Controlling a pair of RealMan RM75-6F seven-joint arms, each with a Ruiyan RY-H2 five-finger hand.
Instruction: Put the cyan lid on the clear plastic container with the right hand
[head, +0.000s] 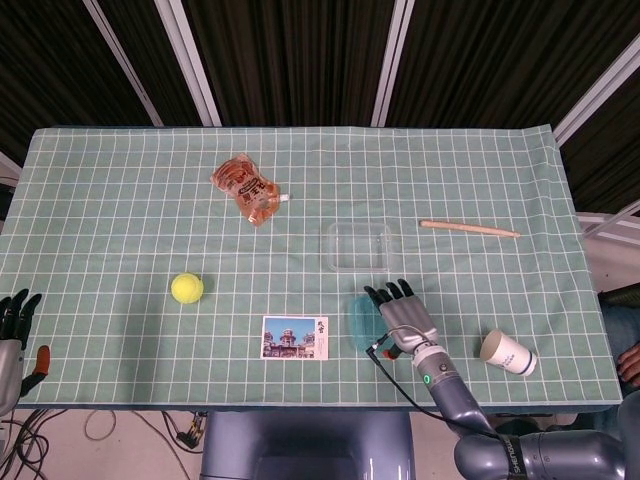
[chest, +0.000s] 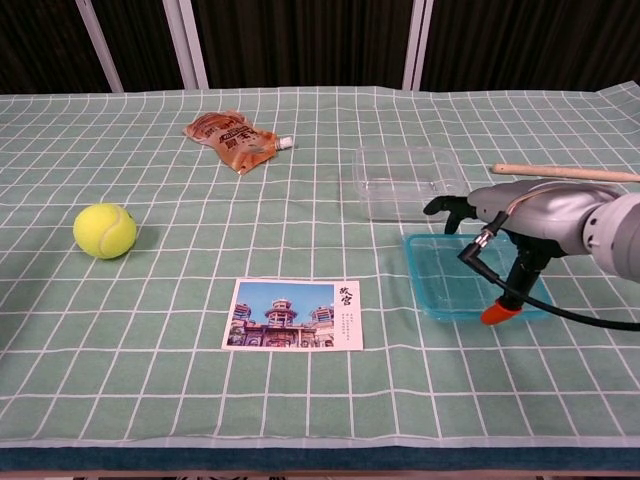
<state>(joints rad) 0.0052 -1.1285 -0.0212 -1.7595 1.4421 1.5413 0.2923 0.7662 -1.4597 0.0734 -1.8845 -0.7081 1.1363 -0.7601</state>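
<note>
Right hand (chest: 520, 215) is over the cyan lid (chest: 462, 290), fingers stretched out above it and thumb down at its near right edge; it holds the lid just off the tablecloth. That lid is just near of the clear container (chest: 408, 181). Left hand (head: 12, 325) rests at the table's near left edge, fingers apart, holding nothing.

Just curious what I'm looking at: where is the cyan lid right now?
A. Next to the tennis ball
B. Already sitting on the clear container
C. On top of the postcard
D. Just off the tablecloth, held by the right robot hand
D: the cyan lid is just off the tablecloth, held by the right robot hand, just in front of the clear plastic container.
</note>
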